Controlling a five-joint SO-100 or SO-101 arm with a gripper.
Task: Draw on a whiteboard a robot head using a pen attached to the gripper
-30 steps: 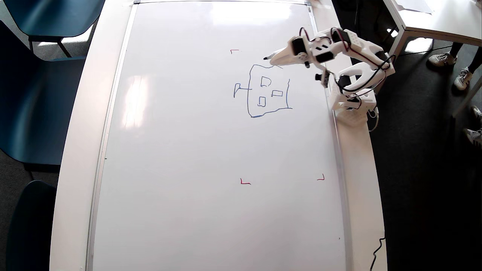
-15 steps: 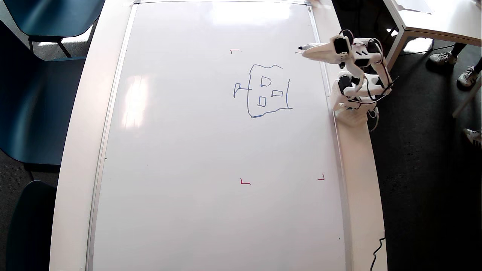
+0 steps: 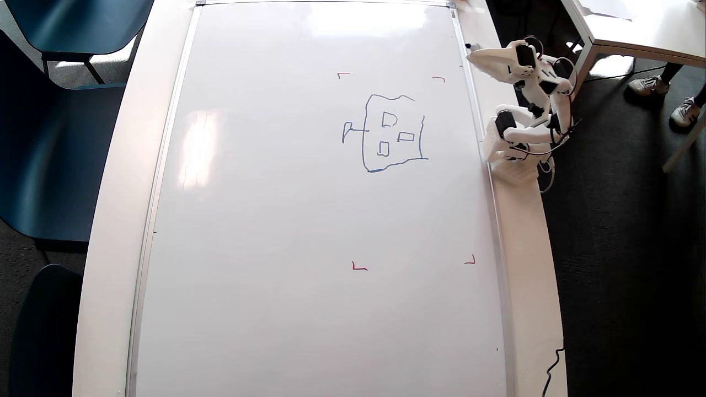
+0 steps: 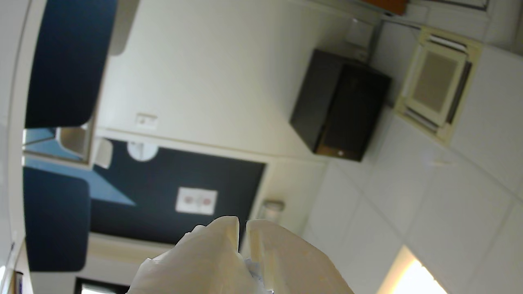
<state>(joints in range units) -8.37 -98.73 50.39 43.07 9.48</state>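
Note:
The whiteboard (image 3: 276, 220) covers most of the table in the overhead view. The blue robot head (image 3: 364, 138) is drawn in its upper right part: a wobbly box with three small rectangles inside and a flag-like antenna (image 3: 347, 131) on its left. My gripper (image 3: 472, 53) is folded back over the board's right frame, above and right of the drawing and off the drawn lines. The pen (image 3: 470, 47) shows only as a small dark tip at the gripper's end. In the wrist view the gripper (image 4: 244, 223) points up at the room, jaws together, and the pen is not visible.
Red corner marks (image 3: 343, 74) (image 3: 470, 261) frame an area of the board. The arm's white base (image 3: 513, 165) sits on the table rim at the right. Blue chairs (image 3: 66, 138) stand left. Another table (image 3: 634, 27) and a person's shoes (image 3: 651, 85) are at the upper right.

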